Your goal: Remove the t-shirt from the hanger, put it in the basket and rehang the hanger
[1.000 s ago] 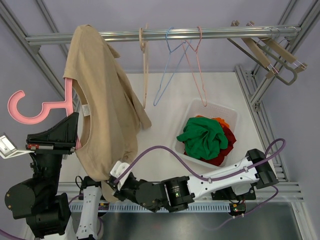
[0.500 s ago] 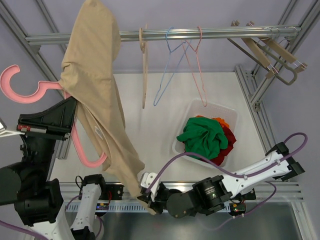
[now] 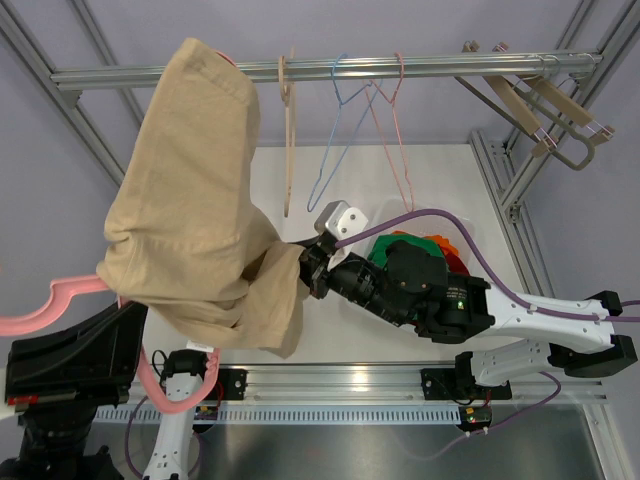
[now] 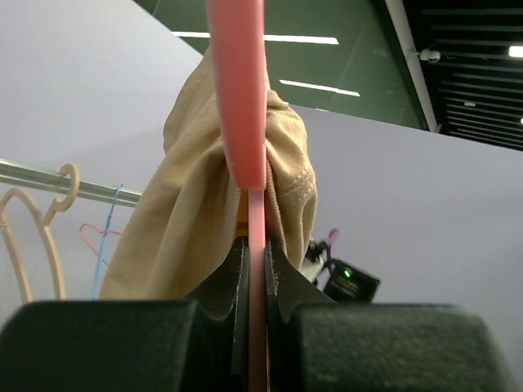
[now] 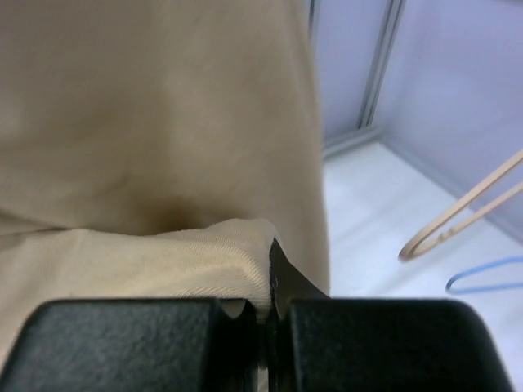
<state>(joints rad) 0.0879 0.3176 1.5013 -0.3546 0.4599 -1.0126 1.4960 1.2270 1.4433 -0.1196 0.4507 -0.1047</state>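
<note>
Tan t-shirt (image 3: 195,210) hangs bunched on the pink hanger (image 3: 55,298), below the left part of the metal rail (image 3: 450,65); from above its top edge overlaps the rail, and we cannot tell whether the two touch. We see the right end effector (image 3: 312,268) at the shirt's lower right edge, well below the rail, clenched on a fold of the tan cloth. In the right wrist view the fold of the t-shirt (image 5: 163,122) sits pinched where the right end effector (image 5: 270,282) closes. The right arm stretches from its base at the lower right across the table (image 3: 440,170), its forearm pointing left toward the shirt.

In the left wrist view the left end effector (image 4: 256,265) grips the thin bar of the pink hanger (image 4: 239,90), with the t-shirt (image 4: 196,212) gathered around the hanger just above the fingertips. From above, the left arm sits far below the rail's left end, raised close to the camera. The hanger's hook pokes out left of the shirt and a pink loop shows under its hem.
</note>
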